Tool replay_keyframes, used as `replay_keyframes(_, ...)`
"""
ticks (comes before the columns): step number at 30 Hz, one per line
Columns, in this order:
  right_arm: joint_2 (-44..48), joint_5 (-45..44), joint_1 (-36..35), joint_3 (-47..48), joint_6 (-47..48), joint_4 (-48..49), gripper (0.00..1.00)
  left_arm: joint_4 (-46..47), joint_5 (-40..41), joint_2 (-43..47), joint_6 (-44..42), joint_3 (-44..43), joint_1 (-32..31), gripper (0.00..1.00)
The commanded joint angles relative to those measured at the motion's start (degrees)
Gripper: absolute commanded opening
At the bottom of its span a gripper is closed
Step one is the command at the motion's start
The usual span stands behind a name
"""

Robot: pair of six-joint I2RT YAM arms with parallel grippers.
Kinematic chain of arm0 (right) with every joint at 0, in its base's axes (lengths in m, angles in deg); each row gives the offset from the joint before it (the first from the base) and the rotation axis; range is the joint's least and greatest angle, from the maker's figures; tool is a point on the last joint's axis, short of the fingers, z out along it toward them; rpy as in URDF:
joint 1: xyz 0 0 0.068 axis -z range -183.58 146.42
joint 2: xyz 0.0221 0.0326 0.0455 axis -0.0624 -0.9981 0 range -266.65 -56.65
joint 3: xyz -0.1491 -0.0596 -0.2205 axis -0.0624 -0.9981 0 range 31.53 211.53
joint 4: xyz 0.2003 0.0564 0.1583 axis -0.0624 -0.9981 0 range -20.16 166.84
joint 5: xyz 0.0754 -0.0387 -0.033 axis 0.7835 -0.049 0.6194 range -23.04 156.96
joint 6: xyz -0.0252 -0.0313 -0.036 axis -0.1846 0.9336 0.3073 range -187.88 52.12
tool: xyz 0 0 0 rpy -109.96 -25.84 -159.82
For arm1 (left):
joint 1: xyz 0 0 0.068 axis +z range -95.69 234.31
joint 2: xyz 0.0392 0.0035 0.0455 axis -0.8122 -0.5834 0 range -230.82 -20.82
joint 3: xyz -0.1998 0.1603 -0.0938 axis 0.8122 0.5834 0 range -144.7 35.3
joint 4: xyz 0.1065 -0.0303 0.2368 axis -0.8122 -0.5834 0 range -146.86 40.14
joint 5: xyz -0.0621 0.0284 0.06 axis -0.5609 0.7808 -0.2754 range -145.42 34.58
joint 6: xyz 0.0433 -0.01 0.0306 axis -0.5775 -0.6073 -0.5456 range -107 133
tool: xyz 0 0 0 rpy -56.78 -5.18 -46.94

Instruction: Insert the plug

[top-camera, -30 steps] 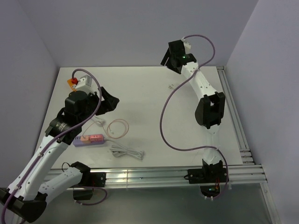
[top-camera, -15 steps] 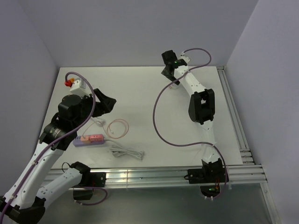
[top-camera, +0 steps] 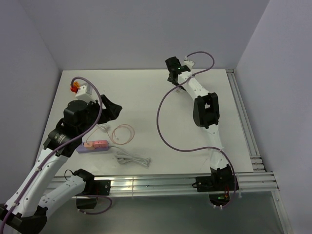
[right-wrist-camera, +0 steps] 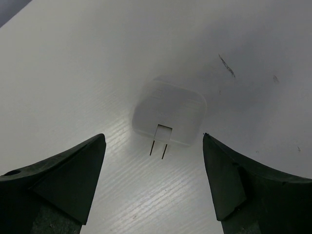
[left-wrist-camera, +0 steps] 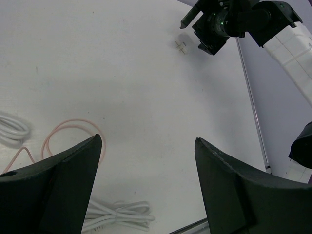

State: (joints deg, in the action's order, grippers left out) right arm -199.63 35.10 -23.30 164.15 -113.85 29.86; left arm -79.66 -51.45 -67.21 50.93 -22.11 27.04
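White worktop (top-camera: 141, 97) enclosed by lilac walls, with aluminium rails (top-camera: 161, 183) along the near edge. Plug (top-camera: 95, 144): white, lying at the far side (two prongs visible). Lilac power strip (top-camera: 87, 149) at near left, with a thin pink cord (top-camera: 123, 133) looped beside it. White cable bundle (top-camera: 131, 158) nearby. Left gripper (left-wrist-camera: 147, 140): spread wide, empty, above the cord loop. Right gripper (right-wrist-camera: 153, 137): spread wide, empty, over the white plug (right-wrist-camera: 169, 113) at the far side.

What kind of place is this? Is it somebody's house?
Probably not a house; it looks like a robot lab workbench. A left arm and a right arm are bolted to a metal rail at a white table's edge. Plain walls box it in, and a power strip lies ready.
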Motion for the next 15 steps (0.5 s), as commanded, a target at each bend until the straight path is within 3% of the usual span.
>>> replay_keyframes(1, -1.8, -4.0, -0.5, 3.2, 2.2, 1.5, 0.87, 2.6, -0.9, -0.3, -1.4, 0.4, -0.1, 0.82)
replay_keyframes(15, -4.1, 0.7, 2.3, 4.3, 0.1, -3.7, 0.85, 2.1, -0.4, -0.5, -2.1, 1.0, -0.2, 0.83)
